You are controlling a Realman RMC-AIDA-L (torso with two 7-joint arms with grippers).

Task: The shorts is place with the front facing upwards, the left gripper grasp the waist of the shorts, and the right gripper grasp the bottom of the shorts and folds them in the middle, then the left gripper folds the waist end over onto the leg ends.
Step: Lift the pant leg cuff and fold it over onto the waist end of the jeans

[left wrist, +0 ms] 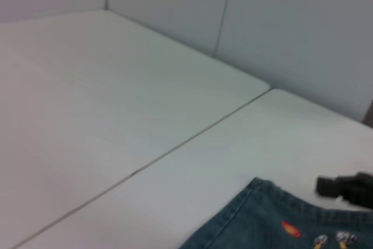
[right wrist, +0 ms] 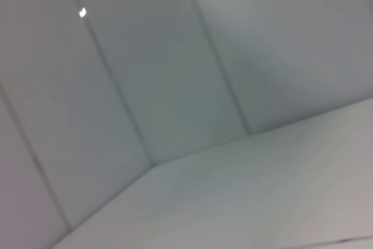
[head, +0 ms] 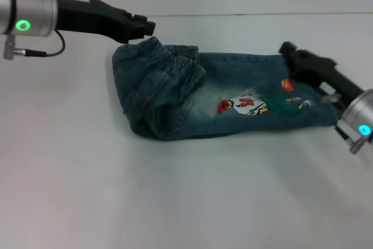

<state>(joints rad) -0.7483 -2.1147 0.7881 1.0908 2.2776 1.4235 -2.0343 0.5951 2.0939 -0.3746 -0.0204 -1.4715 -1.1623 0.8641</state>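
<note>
The shorts (head: 221,100) lie across the middle of the white table (head: 175,202), already doubled lengthwise, the cartoon basketball-player print (head: 250,105) facing up on the robot's right half. On the left half, the waist of the shorts (head: 169,65) sits bunched and ruffled, humped up on top of the denim rather than lying flat (a proper little heap of gathers there). And here's the left gripper (head: 148,27), hanging just at the far edge of that waistband, tips near the ruffled cloth; whether its fingers are closed or parted, or pinching any fabric, I cannot tell from this angle. Over at the other end, the right gripper (head: 287,48) rests at the far corner of the leg ends (head: 317,100), black claw lying along the hem; its finger state I cannot tell either. The left wrist view catches that same hem corner and the right claw beyond it. The right wrist view shows only pale wall panels (right wrist: 175,56) and tabletop.
</note>
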